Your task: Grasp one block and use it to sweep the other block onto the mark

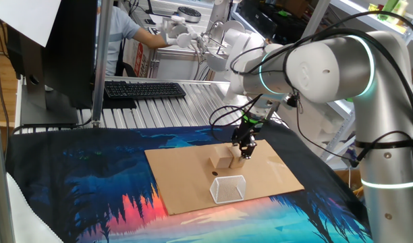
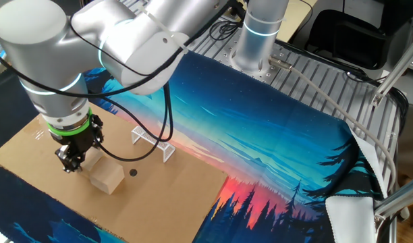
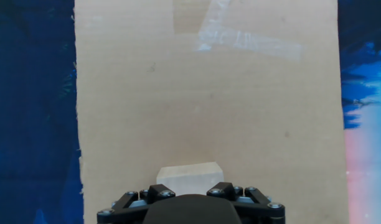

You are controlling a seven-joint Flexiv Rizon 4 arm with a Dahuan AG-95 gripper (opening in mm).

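the black two-finger gripper points straight down at the middle of the brown cardboard sheet, its fingers closed on a pale wooden block that shows only in the hand view, at the bottom centre. the other light wooden block sits just left of it in one fixed view, whether touching i cannot tell. the tiny dark round mark lies just below that block, above the clear mesh box. judgement: keep the held block low and square, and push slowly down-frame so the loose block doesn't spin past the mark.
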